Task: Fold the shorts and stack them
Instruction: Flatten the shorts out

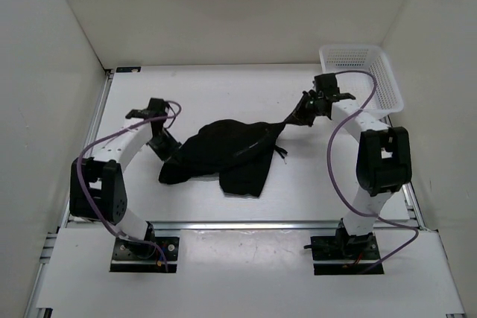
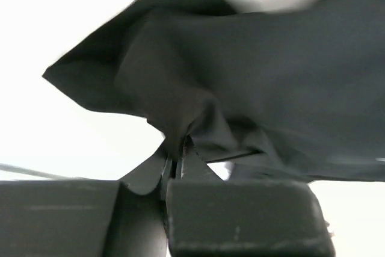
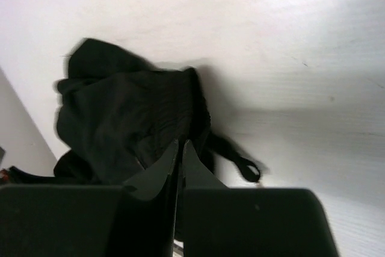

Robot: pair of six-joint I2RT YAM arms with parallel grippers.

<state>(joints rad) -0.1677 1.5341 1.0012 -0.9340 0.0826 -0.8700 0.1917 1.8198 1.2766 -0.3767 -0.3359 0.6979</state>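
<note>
The black shorts [image 1: 223, 150] lie bunched in the middle of the white table, stretched between both grippers. My left gripper [image 1: 163, 147] is shut on the shorts' left edge; in the left wrist view the fabric [image 2: 240, 76] is pinched between the closed fingertips [image 2: 178, 148]. My right gripper [image 1: 302, 113] is shut on a stretched corner of the shorts at the right and holds it lifted. In the right wrist view the shorts [image 3: 126, 118] hang in front of the closed gripper [image 3: 180, 145], and the thin drawstring [image 3: 240, 164] loops to the right.
A white mesh basket [image 1: 363, 76] stands at the back right corner, just behind the right gripper. White walls enclose the table on the left, back and right. A metal rail [image 1: 238, 224] runs along the near edge.
</note>
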